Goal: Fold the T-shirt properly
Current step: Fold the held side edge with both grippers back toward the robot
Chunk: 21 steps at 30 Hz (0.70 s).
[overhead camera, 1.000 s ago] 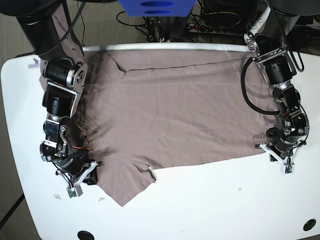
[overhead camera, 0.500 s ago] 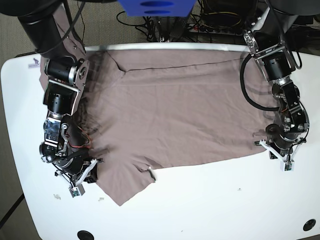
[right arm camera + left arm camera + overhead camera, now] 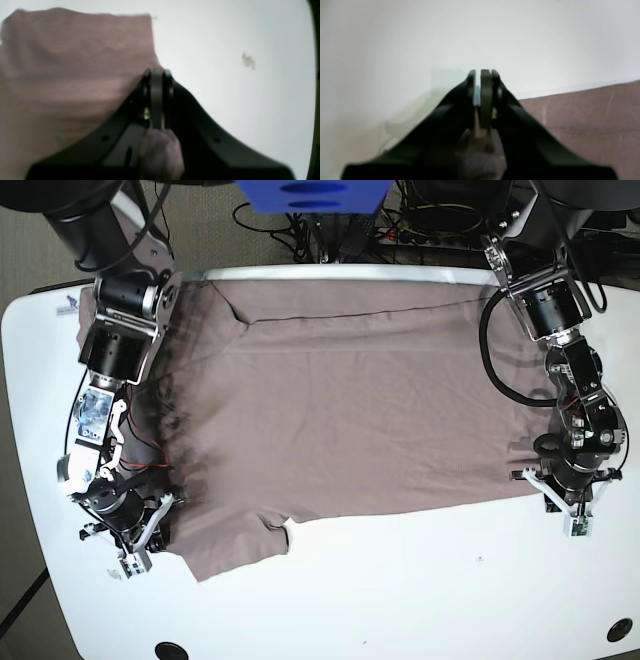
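T-shirt (image 3: 350,410) spread flat on counter (image 3: 420,590), near corners pinched in closed left end effector (image 3: 572,515) and right end effector (image 3: 128,552); uneven pulling could slip the thin fabric free.

Both arms are built from black cylindrical joint housings with silver metal brackets and rings between them. The right arm (image 3: 110,380) shows an exposed circuit board on its forearm, with thin red and black wires running alongside. The left arm (image 3: 560,340) carries a thick black cable looped out from its side. Each wrist ends in white plastic brackets. The left gripper (image 3: 482,85) and right gripper (image 3: 157,82) have black, curved, tapering fingers; the right gripper's frame shows small round holes.
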Available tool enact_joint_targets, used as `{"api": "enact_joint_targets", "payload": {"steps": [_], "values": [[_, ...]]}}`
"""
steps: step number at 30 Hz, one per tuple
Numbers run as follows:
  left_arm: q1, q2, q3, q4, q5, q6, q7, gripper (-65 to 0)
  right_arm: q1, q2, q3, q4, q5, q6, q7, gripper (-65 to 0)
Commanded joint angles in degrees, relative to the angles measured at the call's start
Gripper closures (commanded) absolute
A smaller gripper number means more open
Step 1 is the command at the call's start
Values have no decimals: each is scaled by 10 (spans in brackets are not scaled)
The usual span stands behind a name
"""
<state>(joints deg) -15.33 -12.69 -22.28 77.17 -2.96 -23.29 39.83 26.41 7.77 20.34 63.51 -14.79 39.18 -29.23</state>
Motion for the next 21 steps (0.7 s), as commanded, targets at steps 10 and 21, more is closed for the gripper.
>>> {"api": "enact_joint_targets", "payload": {"steps": [10, 21], "values": [[39, -6, 2, 40, -1, 4, -8, -4, -15, 5, 9, 65, 9, 5, 7, -4], [51, -4, -2, 76, 0, 2, 0, -6, -25, 6, 11, 92, 10, 8, 3, -2]]}}
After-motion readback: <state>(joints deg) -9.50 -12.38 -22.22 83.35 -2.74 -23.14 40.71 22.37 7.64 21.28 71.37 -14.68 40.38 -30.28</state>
